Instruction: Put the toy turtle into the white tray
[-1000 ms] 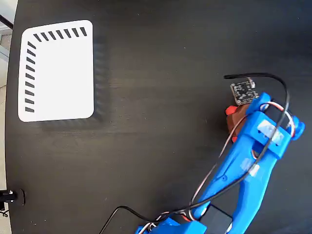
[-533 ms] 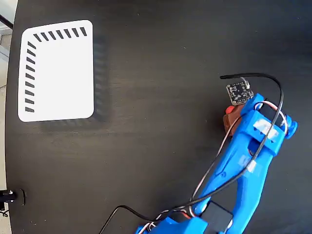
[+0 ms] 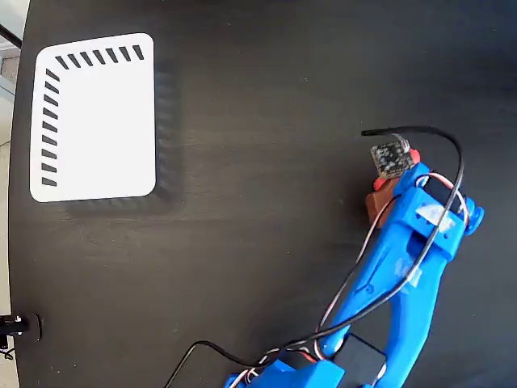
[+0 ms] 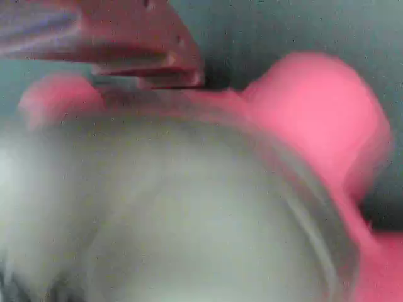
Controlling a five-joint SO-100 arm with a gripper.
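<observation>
The toy turtle (image 3: 376, 202) lies at the right of the black table in the fixed view, mostly hidden under the blue arm; only its brown shell edge and red bits show. My gripper (image 3: 389, 187) sits directly over it and looks shut on it. The blurred wrist view is filled by the turtle's pale shiny shell (image 4: 189, 214), with its red head (image 4: 315, 107) at the right. One of my fingers (image 4: 145, 56) lies against the shell's top edge. The white tray (image 3: 97, 121), with dark slots along two edges, lies far off at the upper left with nothing in it.
The blue arm (image 3: 404, 275) runs from the bottom edge up to the turtle. A black cable (image 3: 202, 352) trails near the arm's base. A small circuit board (image 3: 389, 157) rides on the wrist. The table's left edge (image 3: 18, 242) is close beside the tray.
The gripper and the turtle under it have shifted together a little to the left over the last second. The tray has not moved.
</observation>
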